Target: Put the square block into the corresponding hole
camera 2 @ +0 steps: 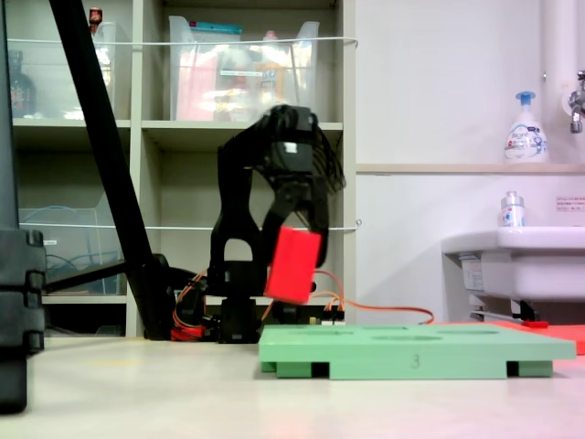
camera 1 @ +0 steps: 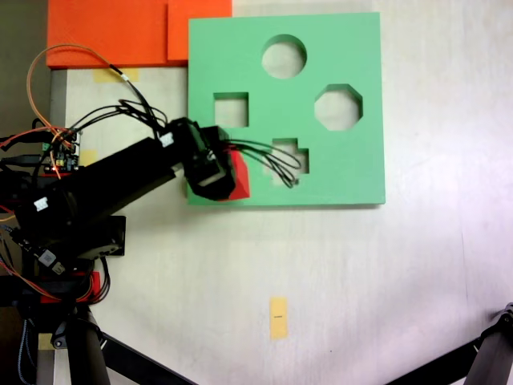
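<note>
The small bright red foam cube point(camera 2: 293, 264) hangs in the air, tilted, clamped in the black tool point(camera 2: 294, 219) of the arm, well clear of the thick green foam board point(camera 2: 416, 349) below it. From above, the cube point(camera 1: 240, 176) peeks out from under the tool point(camera 1: 220, 172), sitting over the board's point(camera 1: 345, 172) lower left corner, near its front edge. The tool's jaws are closed on the cube, gripping it from the top.

The square cutout point(camera 1: 231, 110) lies open and unfilled, just beyond the tool in the view from above, toward the board's upper left. The cross-shaped cutout point(camera 1: 292, 157) sits to the right of the cube, with loops of black cable point(camera 1: 272, 164) draped across it. The round cutout point(camera 1: 284, 56) and the octagonal cutout point(camera 1: 337, 107) lie farther off, top and right.

The board rests flat on the pale surface point(camera 1: 361, 273). An orange foam sheet point(camera 1: 112, 32) touches the board's upper left corner. A small yellow tape strip point(camera 1: 278, 318) sits on the surface well apart from the board, toward the bottom. In the side view, shelves point(camera 2: 183, 128) stand behind the arm, and a white sink point(camera 2: 521, 261) sits off right.
</note>
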